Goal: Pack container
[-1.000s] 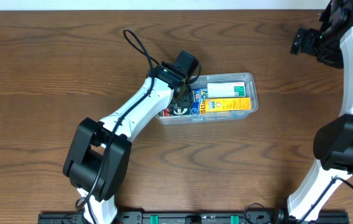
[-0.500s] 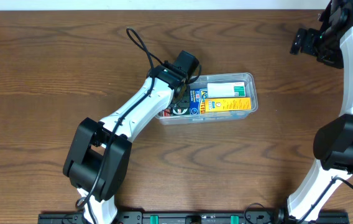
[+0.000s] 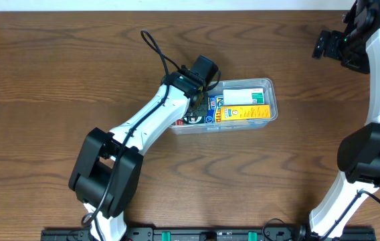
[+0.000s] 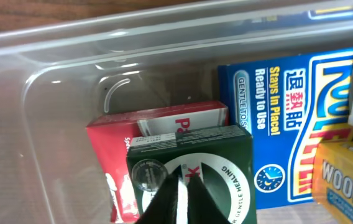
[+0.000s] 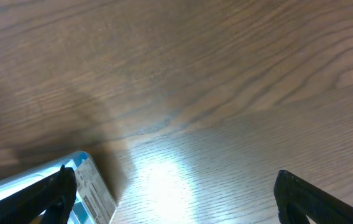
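The container [image 3: 267, 86], a clear plastic tub, lies mid-table and holds several small boxes. My left gripper [image 3: 199, 106] reaches down into its left end. In the left wrist view the left gripper [image 4: 178, 182] is shut with nothing between its fingers, its tips just over a dark green box [image 4: 217, 165]. That box lies on a red box [image 4: 117, 152], beside a blue box [image 4: 276, 118] and a yellow one [image 4: 349, 183]. My right gripper [image 3: 329, 45] hangs open and empty at the far right, well away from the tub.
The right wrist view shows bare wood between the wide-spread right gripper [image 5: 176, 190], with a corner of the container [image 5: 92, 186] at lower left. The left arm's black cable [image 3: 156, 50] loops over the table behind the tub.
The left gripper has closed from open to shut above the green box. Its wrist has shifted slightly to the right. The right arm has not moved.
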`<state>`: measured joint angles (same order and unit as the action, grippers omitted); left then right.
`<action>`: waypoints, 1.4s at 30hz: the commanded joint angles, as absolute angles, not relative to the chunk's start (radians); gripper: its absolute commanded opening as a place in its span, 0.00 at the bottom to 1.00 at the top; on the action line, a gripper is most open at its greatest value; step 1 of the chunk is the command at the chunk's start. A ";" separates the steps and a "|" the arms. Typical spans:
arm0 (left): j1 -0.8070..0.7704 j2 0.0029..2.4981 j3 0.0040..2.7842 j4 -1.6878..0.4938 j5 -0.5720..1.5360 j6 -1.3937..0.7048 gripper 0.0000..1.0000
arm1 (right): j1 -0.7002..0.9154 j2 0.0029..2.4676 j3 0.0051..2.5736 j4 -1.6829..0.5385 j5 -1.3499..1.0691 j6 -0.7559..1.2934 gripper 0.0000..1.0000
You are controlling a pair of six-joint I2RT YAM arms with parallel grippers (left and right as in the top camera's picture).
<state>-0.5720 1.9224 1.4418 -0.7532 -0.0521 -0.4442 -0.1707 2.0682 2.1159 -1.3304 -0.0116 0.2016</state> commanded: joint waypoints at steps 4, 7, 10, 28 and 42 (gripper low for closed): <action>-0.595 1.895 1.493 -0.753 -0.030 -0.437 0.06 | -0.171 2.067 2.131 -1.332 -0.019 0.213 0.99; -0.619 1.895 1.513 -0.753 -0.031 -0.430 0.06 | -0.171 2.067 2.131 -1.331 -0.019 0.213 0.99; -0.650 1.895 1.519 -0.746 -0.030 -0.430 0.06 | -0.171 2.067 2.131 -1.332 -0.019 0.213 0.99; -0.720 1.954 1.515 -0.713 -0.030 -0.430 0.06 | -0.171 2.067 2.131 -1.331 -0.019 0.213 0.99; -0.715 2.038 1.514 -0.694 -0.032 -0.428 0.06 | -0.171 2.067 2.131 -1.332 -0.019 0.213 0.99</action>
